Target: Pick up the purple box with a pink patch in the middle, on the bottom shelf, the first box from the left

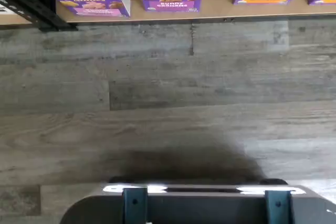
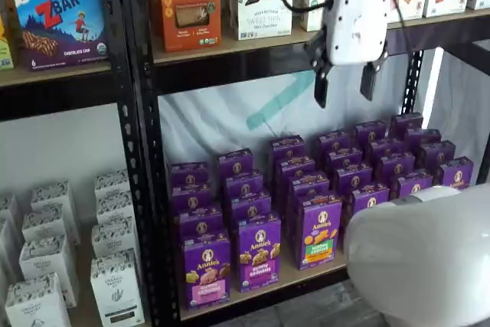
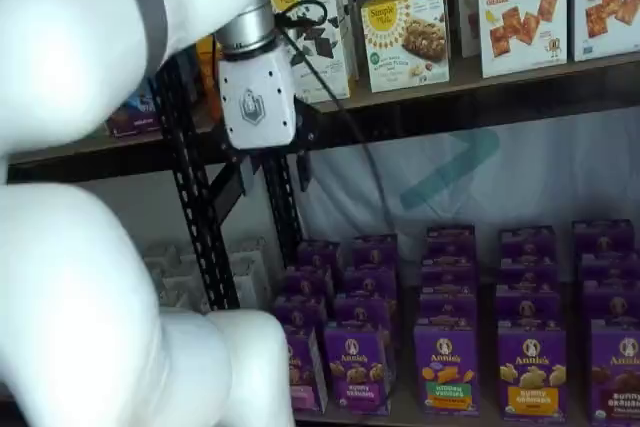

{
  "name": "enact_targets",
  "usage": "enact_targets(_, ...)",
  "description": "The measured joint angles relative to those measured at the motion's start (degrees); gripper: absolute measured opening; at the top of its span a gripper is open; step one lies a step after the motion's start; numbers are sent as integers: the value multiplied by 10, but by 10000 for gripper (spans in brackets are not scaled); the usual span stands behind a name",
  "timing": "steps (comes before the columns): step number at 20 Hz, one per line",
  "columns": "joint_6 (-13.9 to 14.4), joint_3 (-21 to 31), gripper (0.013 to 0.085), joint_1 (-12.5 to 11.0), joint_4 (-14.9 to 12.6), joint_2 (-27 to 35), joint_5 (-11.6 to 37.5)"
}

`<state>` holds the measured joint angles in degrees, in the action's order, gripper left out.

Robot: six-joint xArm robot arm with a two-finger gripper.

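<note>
Here the purple box (image 2: 205,271) stands upright, front facing outward.

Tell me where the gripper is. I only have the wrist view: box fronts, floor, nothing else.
Observer: The gripper hangs high above the bottom shelf, just below the upper shelf.
Operator: Fingers open?
Observer: Yes, a plain gap shows between the two black fingers, with nothing in them.
Operator: Lined up with the target?
Observer: No. In a shelf view the purple box stands at the front of a middle row, while the gripper sits in front of the rows, well above their tops.
</note>
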<state>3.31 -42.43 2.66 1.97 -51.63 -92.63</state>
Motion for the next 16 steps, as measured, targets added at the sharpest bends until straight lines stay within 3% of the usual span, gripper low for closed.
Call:
enact_targets(10,34,115,850,35,-15,33,157)
enact_targets(16,58,160,850,58,-17,87,248)
